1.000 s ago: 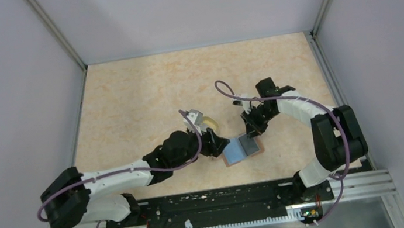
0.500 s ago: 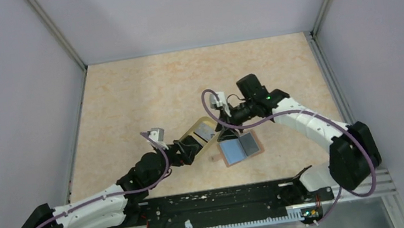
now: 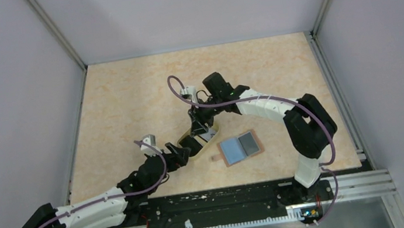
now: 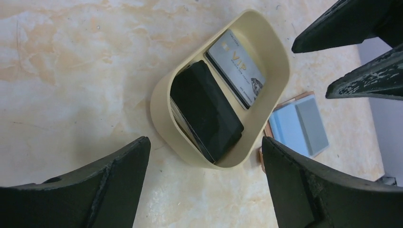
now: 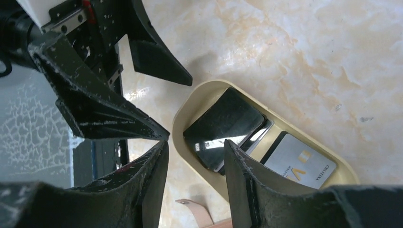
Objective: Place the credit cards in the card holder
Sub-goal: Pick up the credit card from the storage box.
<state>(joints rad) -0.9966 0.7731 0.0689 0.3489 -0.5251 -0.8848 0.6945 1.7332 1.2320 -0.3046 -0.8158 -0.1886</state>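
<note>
The credit cards lie in an oval cream dish [image 4: 166,95]: a black stack [image 4: 206,111] and a silver card [image 4: 235,66] beside it. My right gripper [image 5: 195,147] hangs open well above the dish's middle, with nothing between its fingers. A little above the table at the dish's near left end, my left gripper [image 4: 204,147] stands wide open and empty. The card holder [image 3: 239,147] lies open flat to the right of the dish, light blue inside up, with its tab [image 5: 199,211] pointing toward the dish.
The two grippers [image 3: 187,147] [image 3: 199,131] are close together at the dish [image 3: 215,134]. Grey walls enclose the table on three sides. The arms' black base rail [image 3: 216,197] runs along the near edge.
My right arm swung left from the card holder to above the dish, and its jaws opened. My left gripper drew back from the holder toward the near left and opened wide.
</note>
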